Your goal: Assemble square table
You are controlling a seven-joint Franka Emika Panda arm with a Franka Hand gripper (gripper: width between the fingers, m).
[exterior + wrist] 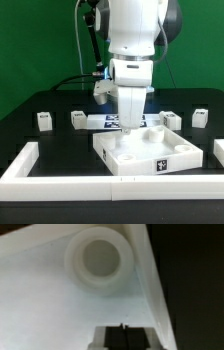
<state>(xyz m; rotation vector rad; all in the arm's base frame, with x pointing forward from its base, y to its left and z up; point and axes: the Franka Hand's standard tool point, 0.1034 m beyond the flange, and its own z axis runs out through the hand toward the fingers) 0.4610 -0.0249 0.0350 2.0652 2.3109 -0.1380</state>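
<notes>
The border wall (60, 182) crosses the exterior view at 6 o'clock, and the square panel (150, 152) sits just behind it on the desk (20, 128). The fingers (108, 339) are closed on nothing, hovering near the panel's far rim at 11 o'clock. The step looks like seating the panel. Next they should open and grip the panel. The legs stand apart at 9 and 3 o'clock, with open room around them.

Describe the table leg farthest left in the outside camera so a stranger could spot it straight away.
Find the big white square panel under the arm on the black table. Behind it, short white legs stand in a row across the table. The leftmost leg, in the exterior view, stands at the row's end, farthest from the panel.
</notes>
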